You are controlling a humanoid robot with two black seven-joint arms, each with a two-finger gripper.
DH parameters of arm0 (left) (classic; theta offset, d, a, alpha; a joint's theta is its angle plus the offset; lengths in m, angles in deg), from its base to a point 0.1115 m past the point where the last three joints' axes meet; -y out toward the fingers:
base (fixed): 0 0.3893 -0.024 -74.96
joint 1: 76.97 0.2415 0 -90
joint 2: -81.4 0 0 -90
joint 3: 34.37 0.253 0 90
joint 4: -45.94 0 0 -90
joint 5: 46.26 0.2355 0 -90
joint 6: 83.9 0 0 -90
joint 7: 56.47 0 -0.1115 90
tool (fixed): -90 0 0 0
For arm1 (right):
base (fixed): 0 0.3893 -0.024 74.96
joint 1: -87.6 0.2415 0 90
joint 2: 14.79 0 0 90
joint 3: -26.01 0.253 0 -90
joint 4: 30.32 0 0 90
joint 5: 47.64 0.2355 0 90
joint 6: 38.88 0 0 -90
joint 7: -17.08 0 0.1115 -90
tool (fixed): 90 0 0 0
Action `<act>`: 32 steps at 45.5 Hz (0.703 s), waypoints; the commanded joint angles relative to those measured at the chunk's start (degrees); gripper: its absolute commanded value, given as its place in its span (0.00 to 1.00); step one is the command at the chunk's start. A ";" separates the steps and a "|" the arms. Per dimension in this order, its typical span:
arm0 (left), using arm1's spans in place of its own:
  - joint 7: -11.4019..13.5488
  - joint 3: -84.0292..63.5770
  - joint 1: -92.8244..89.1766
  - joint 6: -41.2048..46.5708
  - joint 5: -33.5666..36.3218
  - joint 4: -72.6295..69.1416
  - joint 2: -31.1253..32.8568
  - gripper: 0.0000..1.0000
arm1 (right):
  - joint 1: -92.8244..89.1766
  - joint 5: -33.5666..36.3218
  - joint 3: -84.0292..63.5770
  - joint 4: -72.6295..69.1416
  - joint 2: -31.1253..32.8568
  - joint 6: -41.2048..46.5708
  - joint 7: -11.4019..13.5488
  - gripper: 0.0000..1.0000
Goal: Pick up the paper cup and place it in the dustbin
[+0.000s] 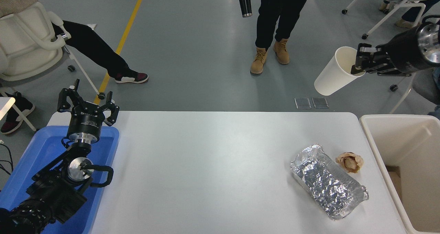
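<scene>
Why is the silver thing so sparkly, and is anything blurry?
In the head view, the crumpled foil container glints because its creases bounce the overhead light; the grey floor shows soft pale glare streaks; the paper cup in the right gripper looks sharp, not smeared.

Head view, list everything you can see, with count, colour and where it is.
paper cup: one, white, held tilted in the air beyond the table's far right corner
dustbin: one, cream-beige, right of the table
foil container: one, silver, crumpled, table right
paper wad: one, brown, right of the foil
blue tray: one, table's left end
table: one, white
people: legs on the floor beyond
left gripper: black, open, parked over the tray
right gripper: black, clamped on the cup's rim
</scene>
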State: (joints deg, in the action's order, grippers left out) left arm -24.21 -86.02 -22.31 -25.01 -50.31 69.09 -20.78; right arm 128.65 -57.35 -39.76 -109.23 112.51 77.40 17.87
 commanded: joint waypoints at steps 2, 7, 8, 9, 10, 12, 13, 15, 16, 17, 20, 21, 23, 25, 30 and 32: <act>0.00 -0.04 0.01 0.00 0.00 -0.04 -0.04 0.99 | 1.58 -0.23 -0.23 0.51 0.40 0.88 0.09 0.00; 0.00 -0.04 0.01 0.00 0.00 0.05 -0.04 0.99 | -0.53 -0.14 -1.20 2.79 0.49 -0.09 0.53 0.00; 0.00 -0.04 0.01 0.00 0.00 -0.04 -0.04 0.99 | -1.23 0.04 -1.46 3.66 0.49 -0.35 0.62 0.00; 0.00 -0.04 0.01 0.00 0.00 -0.04 -0.04 0.99 | -2.19 0.21 -1.55 4.80 0.49 -0.70 0.62 0.00; 0.00 -0.04 -0.08 0.00 0.00 -0.04 -0.04 0.99 | -3.07 0.39 -1.64 6.29 0.57 -0.96 0.62 0.00; 0.00 -0.04 0.01 0.00 0.00 0.05 0.05 0.99 | -5.35 0.74 -1.73 9.63 0.75 -1.84 0.62 0.00; 0.00 -0.04 0.01 0.00 0.00 -0.04 -0.04 0.99 | -6.76 0.83 -1.73 11.56 1.01 -2.19 0.62 0.00; 0.00 -0.04 0.01 0.00 0.00 0.05 -0.04 0.99 | -10.01 0.92 -1.38 15.95 1.89 -2.64 0.62 0.00; 0.00 -0.04 0.01 0.00 0.00 0.05 0.05 0.99 | -11.77 0.92 -1.03 18.24 2.24 -2.72 0.62 0.00; 0.00 -0.04 0.01 0.00 0.00 -0.04 0.05 0.99 | -13.35 0.92 -0.76 20.70 2.51 -2.81 0.62 0.00; 0.00 -0.04 0.01 0.00 0.00 0.05 -0.04 0.99 | -21.17 1.35 0.03 31.86 3.21 -2.99 0.62 0.00; 0.00 -0.04 0.01 0.00 0.00 -0.04 -0.04 0.99 | -23.19 1.96 0.47 34.49 3.39 -3.07 0.62 0.00; 0.00 0.05 0.01 0.00 0.00 -0.04 -0.04 0.99 | -27.93 3.63 1.52 39.77 3.65 -3.16 0.62 0.00; 0.00 -0.04 -0.08 0.00 0.00 -0.04 -0.04 0.99 | -33.20 5.56 2.31 45.04 3.48 -3.43 0.70 0.00; 0.00 -0.04 0.01 0.00 0.00 -0.04 -0.04 0.99 | -45.51 10.57 3.72 57.79 3.12 -4.66 0.79 0.00; 0.00 -0.04 0.01 0.00 0.00 -0.04 0.05 0.99 | -50.34 12.68 4.25 62.36 3.04 -5.18 0.88 0.00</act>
State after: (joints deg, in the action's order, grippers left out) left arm -24.21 -86.05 -22.31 -25.01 -50.31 69.07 -20.79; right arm 101.65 -52.53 -38.29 -72.70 115.25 74.32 18.47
